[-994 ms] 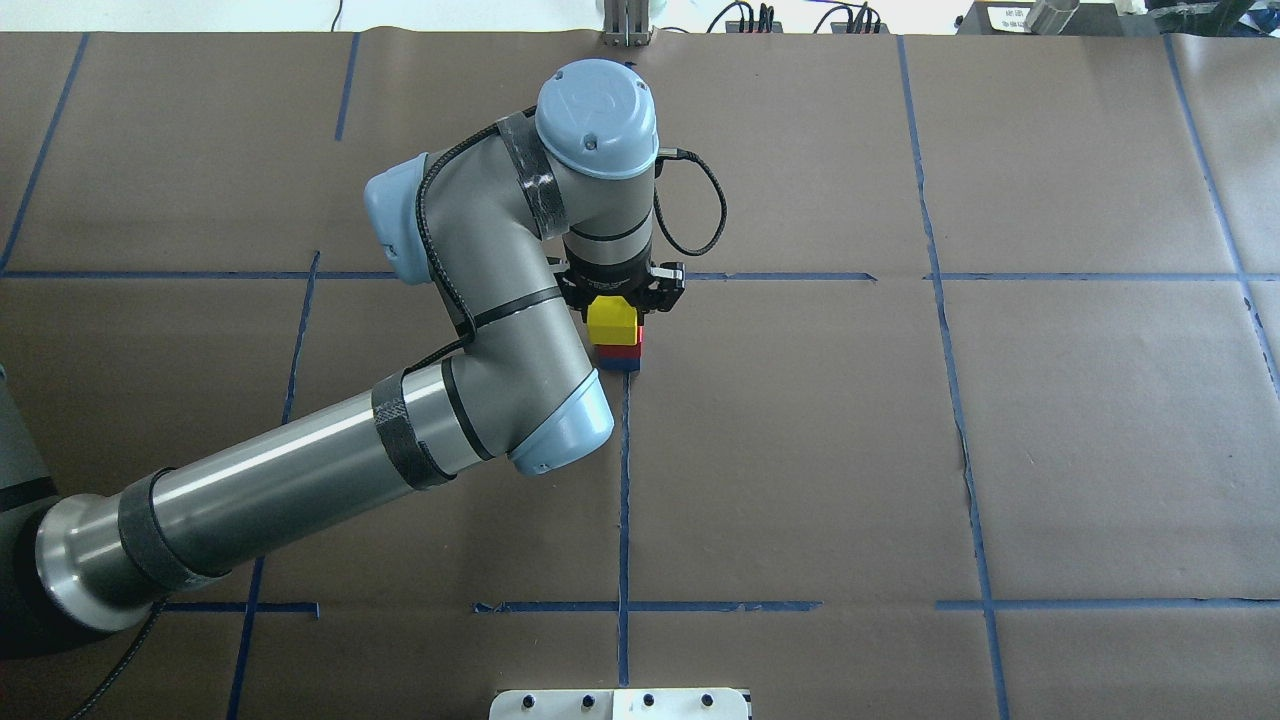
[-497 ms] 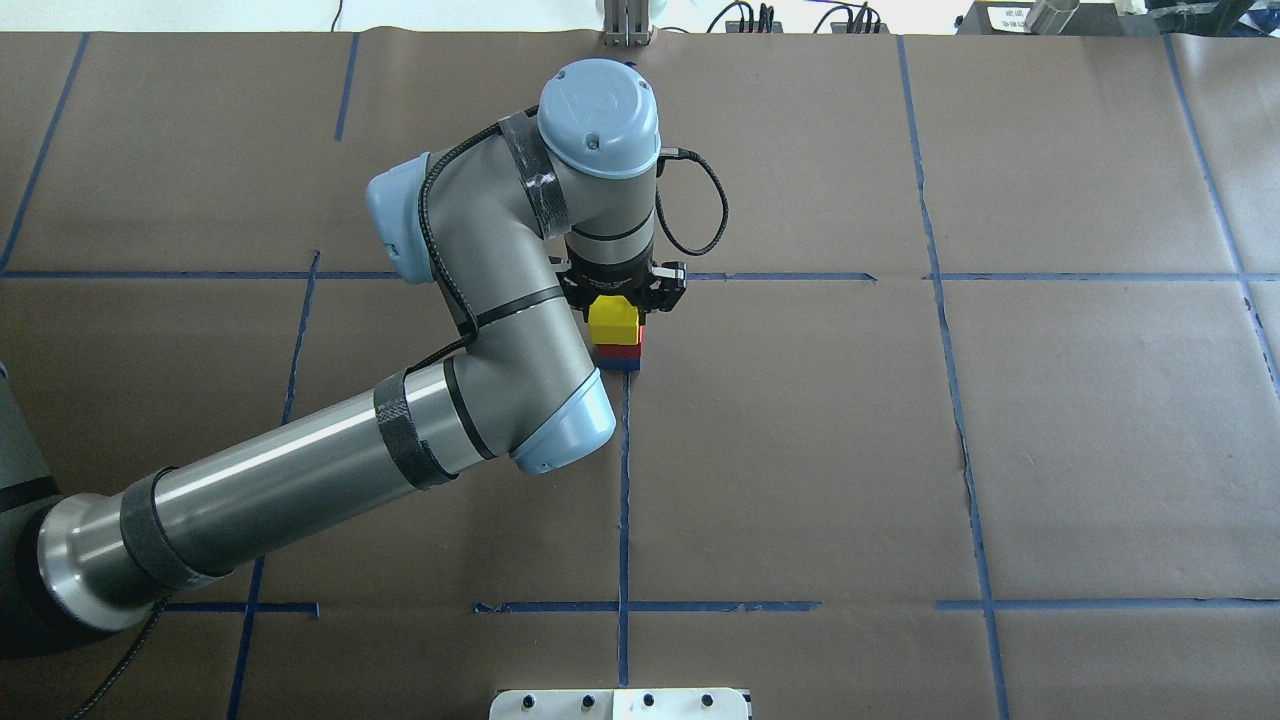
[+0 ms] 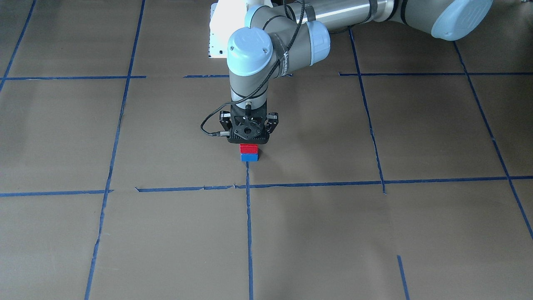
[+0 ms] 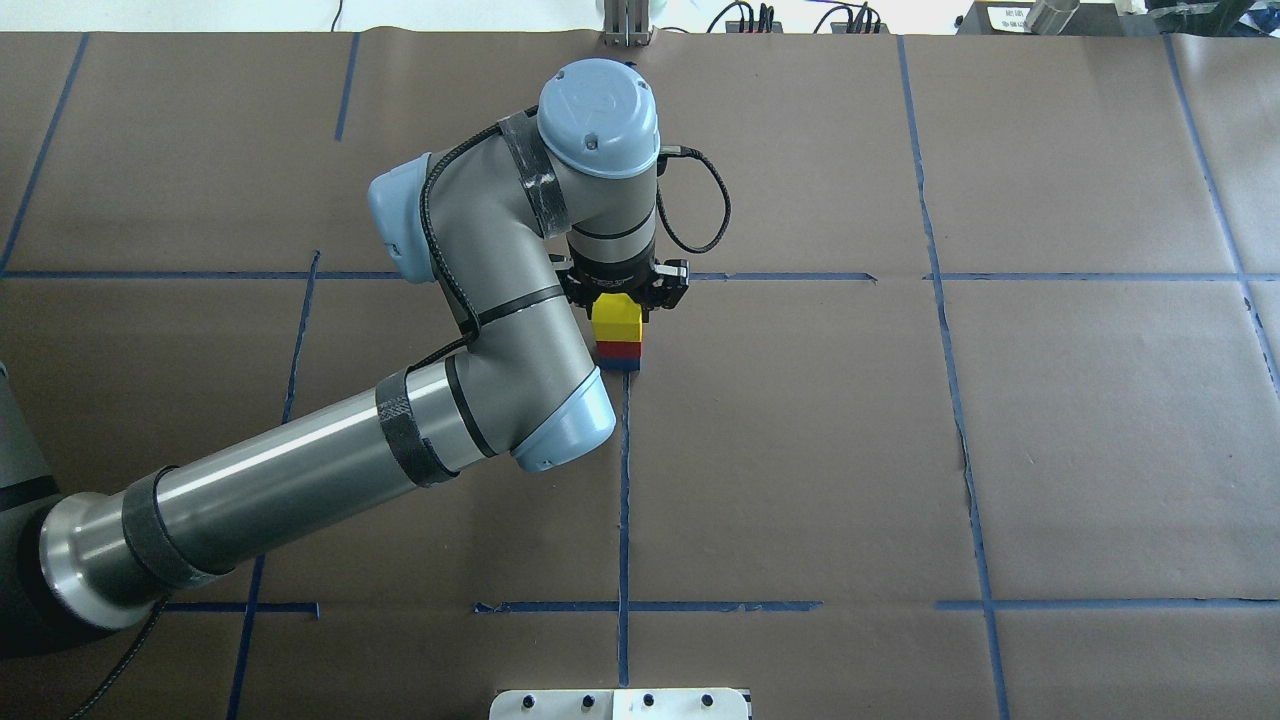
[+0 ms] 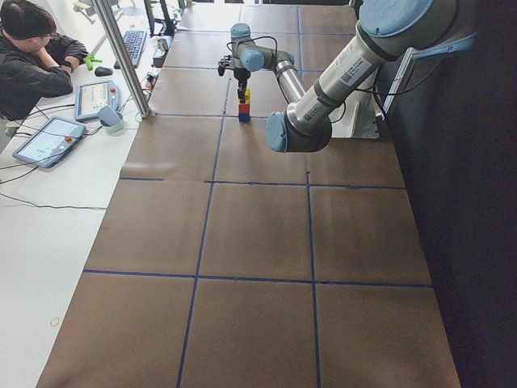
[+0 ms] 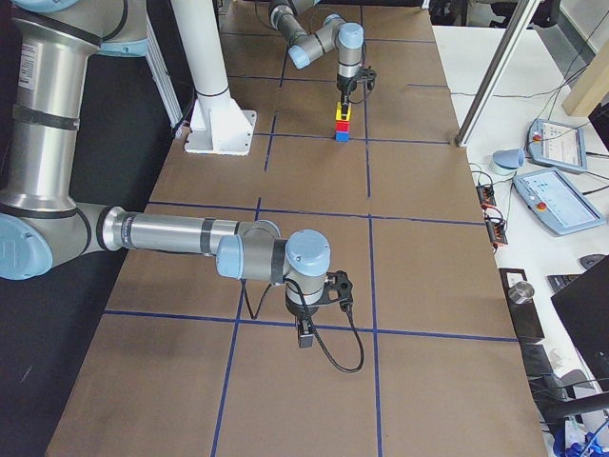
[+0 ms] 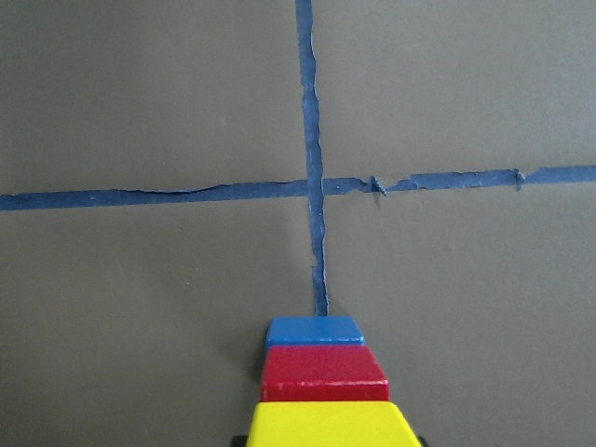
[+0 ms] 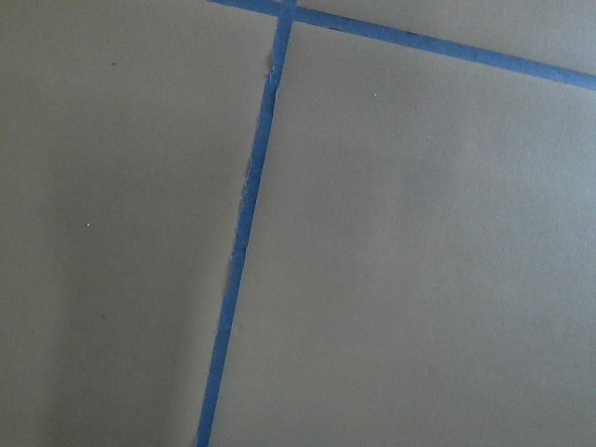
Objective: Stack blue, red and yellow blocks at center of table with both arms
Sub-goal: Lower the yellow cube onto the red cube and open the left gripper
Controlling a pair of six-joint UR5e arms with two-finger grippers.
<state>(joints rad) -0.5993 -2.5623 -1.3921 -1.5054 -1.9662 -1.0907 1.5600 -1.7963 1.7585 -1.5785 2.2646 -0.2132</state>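
The left tool [image 4: 625, 296] points straight down over the middle of the bench [image 4: 1050, 450], pinching the yellow block [image 4: 616, 320]. That grip is hard to read. In the overhead view the wrist covers the fingers. In the left wrist view the bottom edge cuts the yellow block off, and only dark slivers of the pads show, tight against its two sides.

The yellow block sits on the red block [image 3: 249, 148], which sits on the blue block [image 3: 249, 157]. The edges of the three line up closely. From the front-facing camera the tool's black body hides the yellow block completely, so only red and blue show under it. In the overhead view only narrow strips of red and blue show below the yellow top.

The blue block rests on the bench at the end of a blue tape line [image 4: 623, 500], near where that line crosses another. A black cable [image 4: 705, 215] loops out from the left wrist.

The right tool [image 6: 304, 335] appears only in the right-end view, small and dark, hanging low over the bench well away from the stack. I cannot tell whether its fingers are spread or pressed together. Its own camera shows only brown paper and tape.

A seated person [image 5: 36, 56] is partly cut off at the edge of the left-end view.
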